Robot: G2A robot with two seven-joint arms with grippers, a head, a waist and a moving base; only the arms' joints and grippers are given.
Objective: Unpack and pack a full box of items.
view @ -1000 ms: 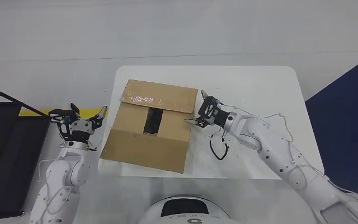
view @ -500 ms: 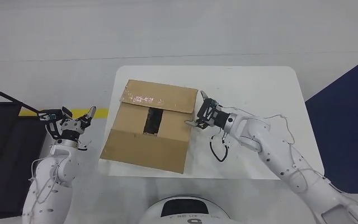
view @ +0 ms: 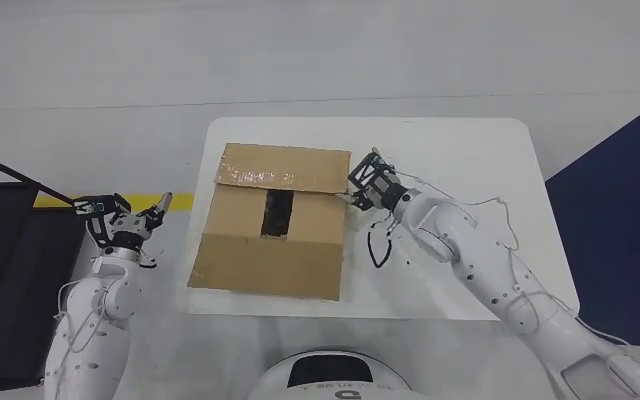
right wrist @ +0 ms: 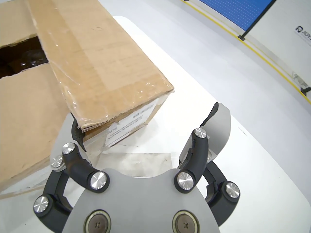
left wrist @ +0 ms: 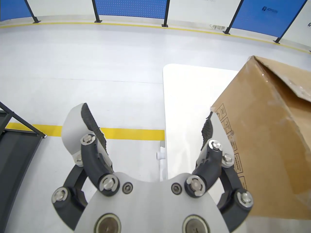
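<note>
One box (view: 270, 225) on table (view: 450, 160), flaps part-open; right gripper (view: 362, 182) spread wide at its far right corner, holding nothing; left gripper (view: 132, 208) wide, empty, off table's left side; risk: finger slipping off flap, box skidding sideways

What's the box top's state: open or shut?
Partly open. The box shows a dark gap between its top flaps; the open right gripper sits at one flap's corner.

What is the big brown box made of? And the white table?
The box looks like matte brown cardboard: creased flaps, frayed edges. Shiny clear tape, probably plastic, wrinkles across one flap. The table is smooth and white, maybe plastic or coated wood; can't tell.
</note>
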